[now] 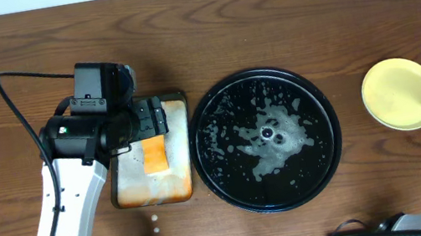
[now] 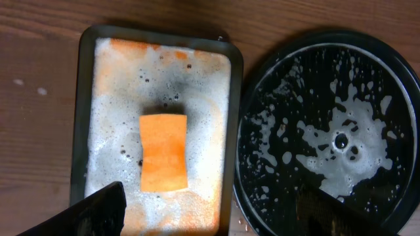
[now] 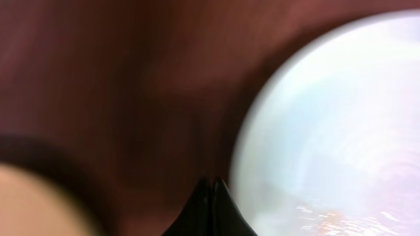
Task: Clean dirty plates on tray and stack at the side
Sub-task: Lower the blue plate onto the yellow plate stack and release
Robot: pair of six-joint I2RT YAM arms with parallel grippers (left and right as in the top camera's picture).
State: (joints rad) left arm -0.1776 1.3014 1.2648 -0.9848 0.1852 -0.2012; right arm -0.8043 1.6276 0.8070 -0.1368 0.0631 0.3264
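Left gripper (image 2: pixel 210 200) hangs above the rectangular foamy metal pan (image 2: pixel 85 118), fingers spread wide, nothing in them, the orange sponge (image 2: pixel 163 152) flat in the suds right under the gap. Right gripper (image 3: pixel 211 196) has its fingertips pressed together with nothing between them, poised by the edge of a pale mint-blue round plate (image 3: pixel 328 124); that view is badly blurred. The large round black tray (image 1: pixel 216 100) sits mid-table with only foam and water on it, no plate. The pale yellow round plate (image 1: pixel 401 94) lies on the wood well right of the tray, and the pale plate is cut off at the table's right edge. I can't find a third plate. Risks as I judge them: the sponge is soaked and low in the foam, so if you pinch shallow it likely squirts out, and if you go deep the fingers may catch the pan floor and shove the pan into the tray rim just beside it. Lifting it should drip suds on the wood; white droplets (image 1: pixel 155 221) lie there already. If the right gripper comes down closed, it will push the plate, not take it, maybe off the table edge. Wet shallow rims slip easily. There may be an orange smear on that plate, too blurred to call.
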